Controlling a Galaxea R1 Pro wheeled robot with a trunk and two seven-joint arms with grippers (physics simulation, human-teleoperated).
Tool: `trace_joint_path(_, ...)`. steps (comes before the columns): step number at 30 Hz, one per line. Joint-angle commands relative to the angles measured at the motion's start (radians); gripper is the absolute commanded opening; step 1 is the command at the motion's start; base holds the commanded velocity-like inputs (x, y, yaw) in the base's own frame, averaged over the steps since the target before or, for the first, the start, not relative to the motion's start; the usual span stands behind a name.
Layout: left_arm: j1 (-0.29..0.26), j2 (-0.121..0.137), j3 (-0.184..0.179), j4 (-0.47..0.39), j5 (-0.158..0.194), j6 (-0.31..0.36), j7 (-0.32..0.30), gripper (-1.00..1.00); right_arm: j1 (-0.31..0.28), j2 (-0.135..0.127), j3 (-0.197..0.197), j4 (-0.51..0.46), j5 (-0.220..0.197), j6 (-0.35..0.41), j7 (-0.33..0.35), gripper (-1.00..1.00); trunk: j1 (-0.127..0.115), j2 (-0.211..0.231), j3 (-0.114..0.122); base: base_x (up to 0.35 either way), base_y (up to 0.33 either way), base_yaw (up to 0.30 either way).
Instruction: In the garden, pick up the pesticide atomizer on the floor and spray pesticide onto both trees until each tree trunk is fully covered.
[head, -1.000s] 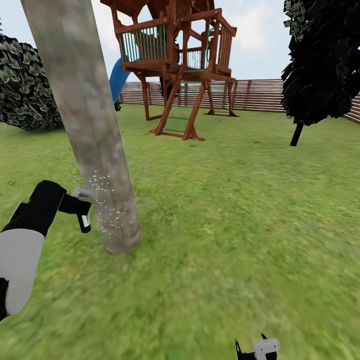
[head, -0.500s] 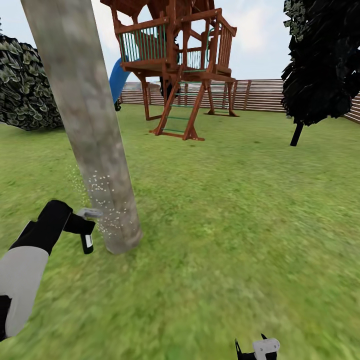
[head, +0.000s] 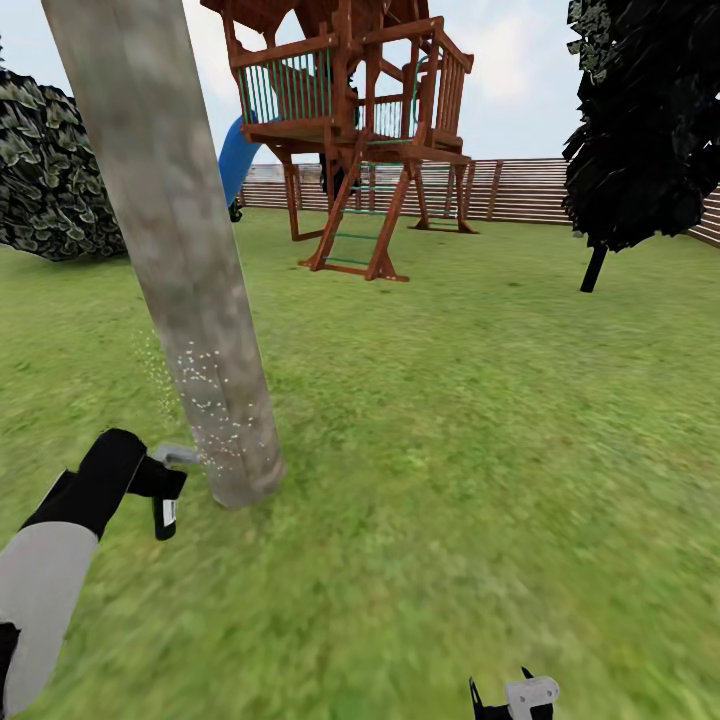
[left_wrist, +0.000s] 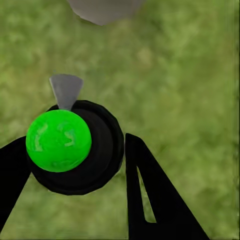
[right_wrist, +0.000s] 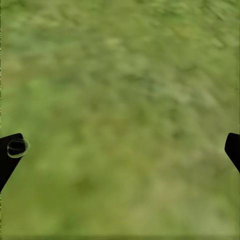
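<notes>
One pesticide atomizer (head: 167, 487), small, rigid and probably light, is hanging clamped by its body in the left gripper (head: 150, 478), nozzle just short of the speckled tree trunk (head: 190, 290) base; right gripper (right_wrist: 120, 150) is idling spread wide, holding nothing.

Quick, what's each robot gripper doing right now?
Left gripper: closed on the pesticide atomizer.
Right gripper: open, holding nothing.

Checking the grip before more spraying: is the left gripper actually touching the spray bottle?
Touching. In the left wrist view, the left gripper has its black fingers pressed against both sides of the spray bottle.
</notes>
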Motion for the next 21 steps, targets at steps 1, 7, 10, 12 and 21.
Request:
trace_joint_path(1,0.001,-0.011,0.002,0.014,0.009,-0.002,0.007,-1.0,0.0,0.0,0.0,0.0,0.0,0.0,0.0,1.0,0.0,0.0,0.0,0.0,0.0,0.0)
trace_joint_path(7,0.017,-0.05,0.063,0.202,0.118,-0.163,0.188,-1.0,0.0,0.0,0.0,0.002,0.0,0.0,-0.002,1.0,0.0,0.0,0.0,0.0,0.0,0.0)
trace_joint_path(10,0.037,-0.074,0.128,0.262,0.202,-0.241,0.361,-1.0,0.0,-0.001,0.0,0.0,-0.001,0.0,-0.005,1.0,0.0,0.0,0.0,0.0,0.0,0.0)
trace_joint_path(12,0.058,-0.081,0.131,0.264,0.213,-0.289,0.369,-1.0,0.0,-0.002,-0.001,0.0,-0.003,0.0,-0.005,1.0,0.0,0.0,0.0,0.0,0.0,0.0)
trace_joint_path(21,0.079,-0.103,0.133,0.258,0.214,-0.339,0.371,-1.0,0.0,-0.001,-0.002,0.0,-0.008,0.0,-0.005,1.0,0.0,0.0,0.0,0.103,-0.202,0.0)
